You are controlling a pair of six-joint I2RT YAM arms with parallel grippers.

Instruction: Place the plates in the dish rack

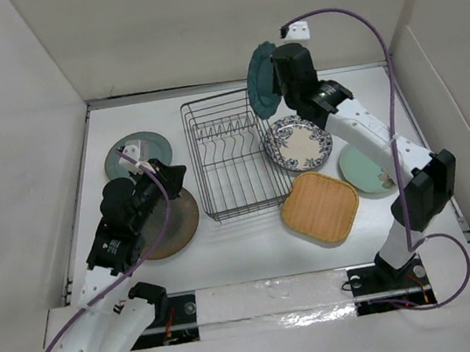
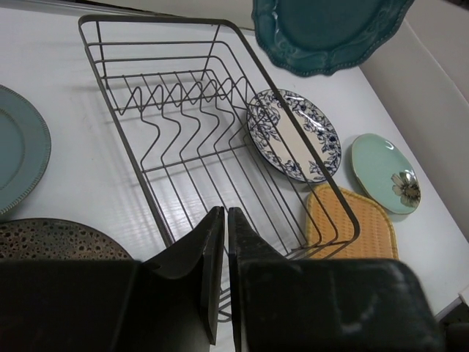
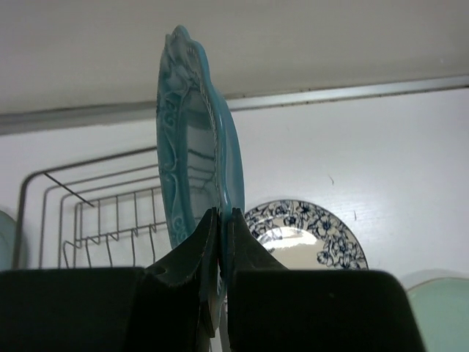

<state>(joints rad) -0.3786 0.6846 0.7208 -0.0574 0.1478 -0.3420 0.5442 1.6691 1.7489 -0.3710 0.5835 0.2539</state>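
My right gripper is shut on the rim of a teal plate and holds it upright in the air above the far right corner of the dark wire dish rack. In the right wrist view the teal plate stands on edge between the fingers. My left gripper is shut and empty, over the brown plate, left of the rack. A blue-and-white plate, a tan rounded-square plate, a pale green plate and a grey-green plate lie flat on the table.
The rack holds no plates between its prongs. White walls close the table at the back and both sides. The right arm's purple cable loops over the right side.
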